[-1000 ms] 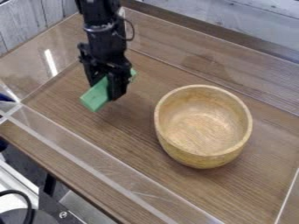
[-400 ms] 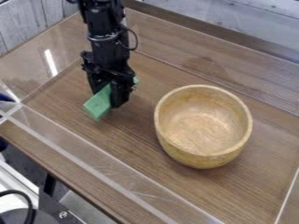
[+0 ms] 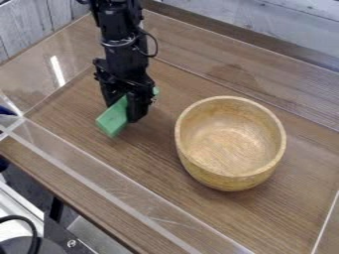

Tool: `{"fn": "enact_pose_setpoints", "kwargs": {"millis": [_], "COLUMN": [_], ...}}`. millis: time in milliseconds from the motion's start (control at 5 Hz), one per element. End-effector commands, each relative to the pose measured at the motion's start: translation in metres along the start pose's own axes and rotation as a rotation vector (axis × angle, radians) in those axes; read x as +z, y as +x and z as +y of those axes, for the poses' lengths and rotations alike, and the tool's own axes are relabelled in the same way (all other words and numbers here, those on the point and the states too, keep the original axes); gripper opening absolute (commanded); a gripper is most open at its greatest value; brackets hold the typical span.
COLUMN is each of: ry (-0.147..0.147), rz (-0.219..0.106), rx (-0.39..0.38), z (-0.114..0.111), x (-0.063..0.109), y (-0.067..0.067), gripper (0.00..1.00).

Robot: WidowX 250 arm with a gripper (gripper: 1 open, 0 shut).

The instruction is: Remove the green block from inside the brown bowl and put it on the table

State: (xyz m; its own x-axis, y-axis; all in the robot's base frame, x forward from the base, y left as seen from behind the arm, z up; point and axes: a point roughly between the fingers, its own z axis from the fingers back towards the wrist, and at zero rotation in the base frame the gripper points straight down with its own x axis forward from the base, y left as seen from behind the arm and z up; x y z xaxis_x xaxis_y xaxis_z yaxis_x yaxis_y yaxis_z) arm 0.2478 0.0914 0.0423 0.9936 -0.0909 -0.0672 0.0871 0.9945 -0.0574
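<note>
My gripper (image 3: 125, 103) hangs from the black arm at the upper left of the table (image 3: 159, 189), well left of the brown bowl. Its fingers are shut on the green block (image 3: 114, 118), which tilts downward with its lower end close to or touching the tabletop; I cannot tell which. The brown bowl (image 3: 231, 142) stands at the right with nothing inside it. The block's upper end pokes out just right of the fingers.
Clear acrylic walls (image 3: 119, 203) run along the table's edges, with the front wall near the camera and another at the back. A black cable (image 3: 16, 230) curls below the front left corner.
The gripper has lowered and shifted slightly right with the green block over the last second; since the later earlier frame nothing visibly moves.
</note>
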Motion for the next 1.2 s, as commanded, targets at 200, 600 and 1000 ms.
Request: {"fn": "enact_pose_setpoints", "kwargs": {"millis": [200,600,1000], "ry": [0.010,0.005,-0.004], "rz": [-0.025,-0.026,-0.024], "rx": [-0.006,-0.005,0.002], "z": [-0.0015,-0.0042,-0.0048], "x": [0.0067,0.0087,0.0083], "y": [0.0055,0.0064,0.0074], "gripper": [0.00,0.00,0.00]}}
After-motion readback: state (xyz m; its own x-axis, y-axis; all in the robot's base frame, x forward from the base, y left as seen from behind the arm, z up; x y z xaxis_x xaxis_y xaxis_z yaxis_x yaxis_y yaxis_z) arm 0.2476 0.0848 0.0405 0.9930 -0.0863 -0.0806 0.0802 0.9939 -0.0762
